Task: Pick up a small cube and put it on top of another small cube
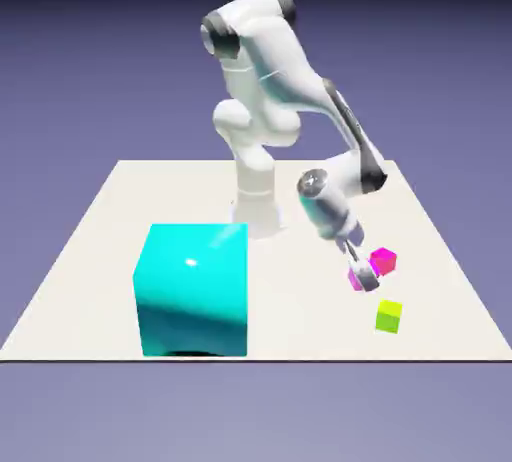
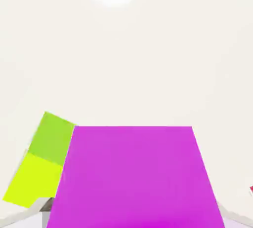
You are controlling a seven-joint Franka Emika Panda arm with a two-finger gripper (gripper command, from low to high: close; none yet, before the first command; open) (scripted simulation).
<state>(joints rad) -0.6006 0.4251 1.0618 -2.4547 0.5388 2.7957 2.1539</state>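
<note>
Fingers of your hand (image 1: 365, 278) are clamped on the small magenta-purple cube (image 2: 136, 177), which fills the space between the tips in the hand view, lifted well clear of the desk (image 1: 290, 310). The small lime cube (image 1: 389, 317) sits near it, nearer the exterior camera, with the small hot-pink cube (image 1: 383, 261) close on the other side. Keep the squeeze firm and even, and stay high enough for the held cube's underside to pass well over the lime one's top. Then move across, turn the hand to match the edges, centre it, lower gently and let go once it rests flat. Both task cubes have plain, flat, untextured faces and crisp edges, so they should sit well face to face. The big cyan cube (image 1: 195, 290) is glossy, with a bright highlight; the desk is smooth and cream.
</note>
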